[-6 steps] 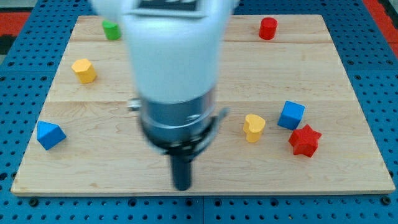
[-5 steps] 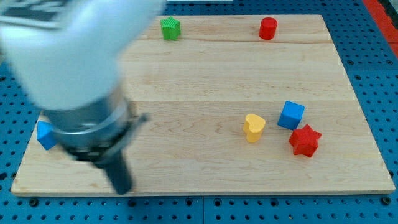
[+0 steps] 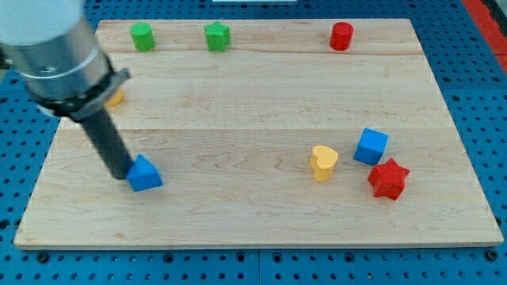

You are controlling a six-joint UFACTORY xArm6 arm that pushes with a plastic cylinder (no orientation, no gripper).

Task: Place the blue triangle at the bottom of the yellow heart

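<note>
The blue triangle (image 3: 144, 173) lies on the wooden board (image 3: 253, 214) at the lower left. My tip (image 3: 120, 173) touches its left side. The yellow heart (image 3: 323, 162) stands at the view's right of centre, far to the right of the triangle. The rod slants up to the arm's grey body at the upper left.
A blue cube (image 3: 371, 146) and a red star (image 3: 387, 179) sit just right of the heart. A green cylinder (image 3: 142, 36), a green block (image 3: 217, 36) and a red cylinder (image 3: 341, 36) line the top edge. A yellow block (image 3: 116, 98) peeks out behind the arm.
The arm swung from the bottom centre to the left. The blue triangle has slid right, from the board's left edge to about a quarter of the way across.
</note>
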